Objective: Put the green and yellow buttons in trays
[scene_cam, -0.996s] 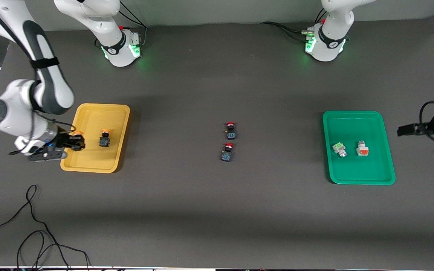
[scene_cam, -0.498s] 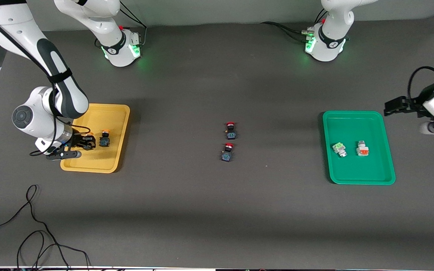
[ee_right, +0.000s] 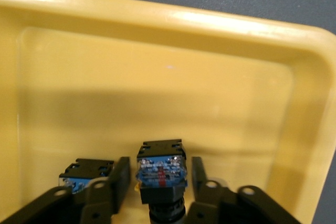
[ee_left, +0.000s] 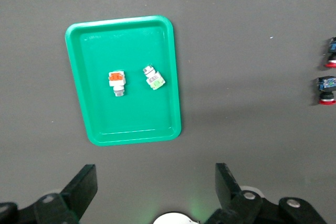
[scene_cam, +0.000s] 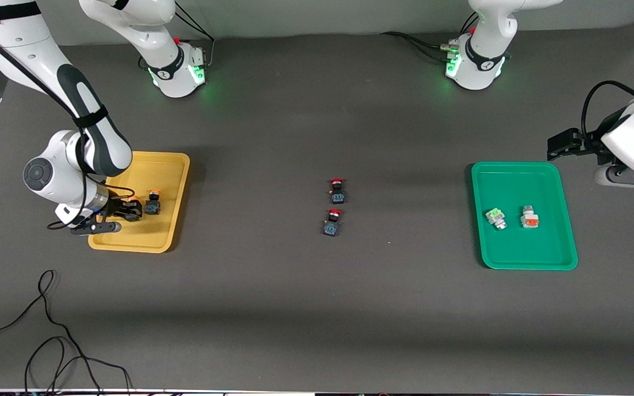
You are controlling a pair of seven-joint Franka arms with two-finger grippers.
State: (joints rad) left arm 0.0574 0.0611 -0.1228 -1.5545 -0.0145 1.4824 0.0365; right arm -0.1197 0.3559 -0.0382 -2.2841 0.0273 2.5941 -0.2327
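Observation:
My right gripper [scene_cam: 128,210] is low in the yellow tray [scene_cam: 171,165], near its middle. A yellow button [ee_right: 160,174] stands between its fingers with a thin gap on each side, so the jaws are slightly open. A second yellow button [scene_cam: 153,204] sits right beside it in the tray and also shows in the right wrist view [ee_right: 85,173]. The green button [scene_cam: 496,216] lies in the green tray [scene_cam: 515,168], and shows in the left wrist view [ee_left: 154,78]. My left gripper [scene_cam: 560,144] is open and empty, over the table beside the green tray [ee_left: 79,30].
An orange-capped white switch [scene_cam: 530,218] lies beside the green button in the green tray. Two red-capped dark switches [scene_cam: 337,190] [scene_cam: 332,221] stand mid-table. A black cable [scene_cam: 47,330] loops at the table's front, toward the right arm's end.
My right gripper came down into the yellow tray with the yellow button, moved toward the other yellow button, and its jaws have parted. My left gripper rose and moved toward the robots' bases.

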